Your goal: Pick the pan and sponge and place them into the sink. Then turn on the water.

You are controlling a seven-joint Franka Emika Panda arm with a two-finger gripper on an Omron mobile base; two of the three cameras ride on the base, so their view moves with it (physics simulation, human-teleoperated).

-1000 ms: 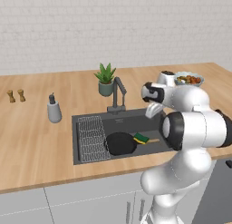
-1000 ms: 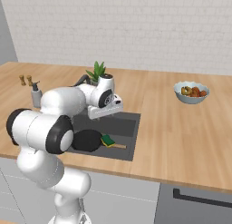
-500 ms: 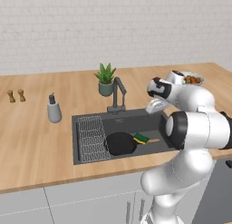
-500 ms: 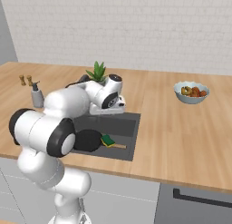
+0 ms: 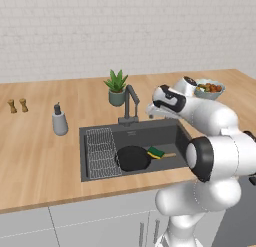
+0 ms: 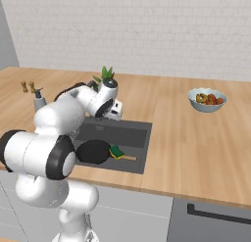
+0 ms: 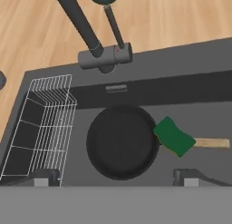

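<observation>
Since the earlier frames, the hand [image 7: 116, 175] has shifted sideways over the basin and now sits closer to the faucet [image 5: 129, 103]. Its fingers stand wide apart and hold nothing.

Current state:
- The pan [image 7: 121, 141] lies flat on the floor of the sink [image 5: 165, 131], just right of the wire rack [image 7: 43, 128].
- The sponge [image 7: 174, 136] rests across the pan's wooden handle [image 7: 213, 143], touching the pan rim.
- No water runs from the spout. The placing steps appear complete; turning on the water remains.

Hazards from this position:
- The faucet lever [image 7: 113, 26] is thin and stands close beside the spout neck. An off-centre approach could strike the neck instead and leave the lever unmoved.
- Open fingers may straddle the lever and slip off when pushing sideways.
- The potted plant [image 5: 117, 87] stands just behind the faucet on the worktop [image 5: 40, 146]; overshoot toward the far side could topple it.
</observation>
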